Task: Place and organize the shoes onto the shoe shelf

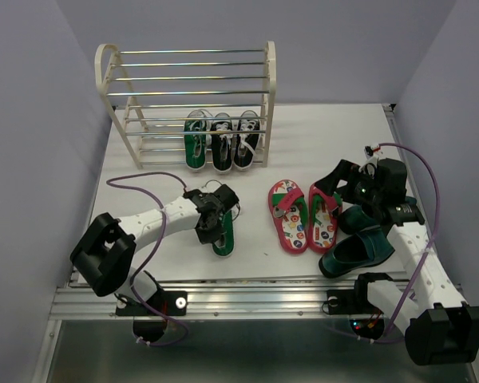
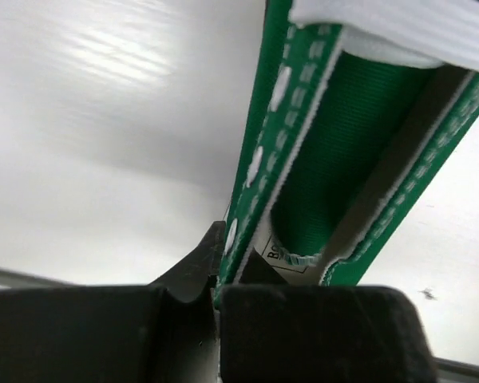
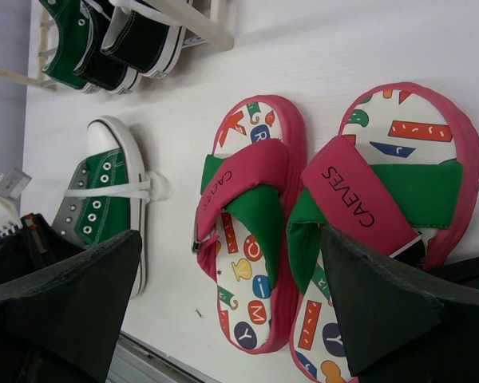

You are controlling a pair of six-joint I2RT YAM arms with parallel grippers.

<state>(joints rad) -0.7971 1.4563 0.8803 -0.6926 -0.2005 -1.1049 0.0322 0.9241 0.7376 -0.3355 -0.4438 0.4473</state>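
The shoe shelf [image 1: 191, 88] stands at the back left. One green sneaker [image 1: 195, 140] and two black sneakers [image 1: 233, 140] sit on its lowest tier. My left gripper [image 1: 214, 222] is shut on the side wall of the other green sneaker [image 1: 223, 238], low over the table; the left wrist view shows my left gripper [image 2: 217, 275] pinching the green canvas [image 2: 343, 144]. Two red-pink flip-flops [image 1: 303, 217] lie side by side in the middle. My right gripper [image 1: 339, 185] is open above them, and in the right wrist view my right gripper [image 3: 231, 295] hangs over the flip-flops [image 3: 251, 215]. Two dark teal loafers [image 1: 359, 249] lie at the front right.
The upper tiers of the shelf hold nothing. The right arm's cable [image 1: 431, 199] arcs to the right of the loafers. The table's front rail [image 1: 247, 299] runs below the shoes. The shelf's cream frame [image 3: 191, 20] shows in the right wrist view.
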